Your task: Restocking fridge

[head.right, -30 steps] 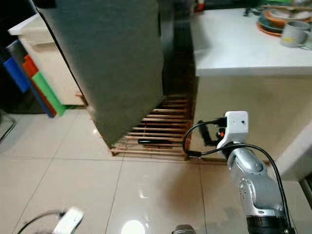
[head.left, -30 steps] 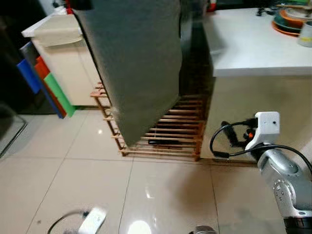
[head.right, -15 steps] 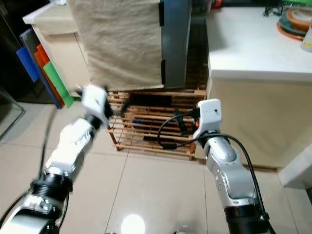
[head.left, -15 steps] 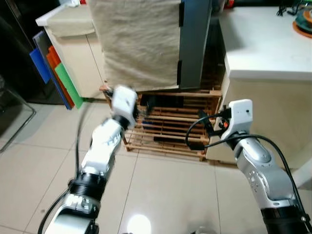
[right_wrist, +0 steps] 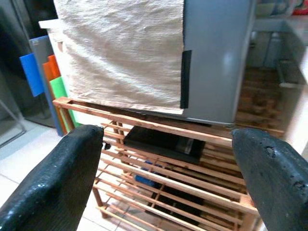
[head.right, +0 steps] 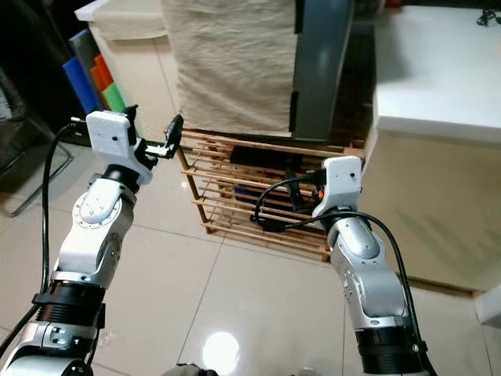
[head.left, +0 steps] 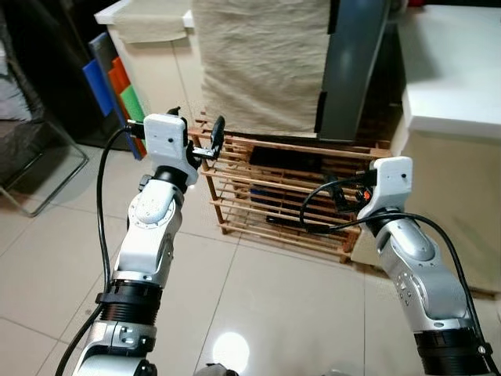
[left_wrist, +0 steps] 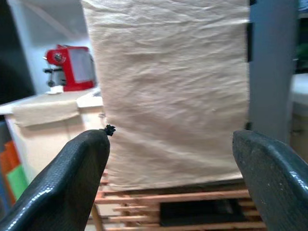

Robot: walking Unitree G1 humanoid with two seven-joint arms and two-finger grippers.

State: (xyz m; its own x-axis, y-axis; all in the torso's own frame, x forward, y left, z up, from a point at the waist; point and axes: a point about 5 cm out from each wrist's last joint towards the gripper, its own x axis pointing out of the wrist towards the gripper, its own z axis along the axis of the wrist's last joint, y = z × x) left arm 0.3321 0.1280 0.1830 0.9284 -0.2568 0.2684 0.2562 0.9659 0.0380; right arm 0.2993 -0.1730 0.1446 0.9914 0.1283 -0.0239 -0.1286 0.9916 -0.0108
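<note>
Grey fridge (head.left: pixel 356 70) on wooden rack (head.left: pixel 274 196) | both claws spread, empty

A fridge (head.left: pixel 356 70) stands on a slatted wooden rack (head.left: pixel 274 196), a cloth (head.left: pixel 262 63) hanging over its front. A counter (head.left: pixel 454 70) lies right; a cabinet (head.left: pixel 153 47) stands left.

we hold both arms raised forward — left tool (head.left: pixel 205 139) and right tool (right_wrist: pixel 159 178) each spread wide, gripping nothing.
</note>
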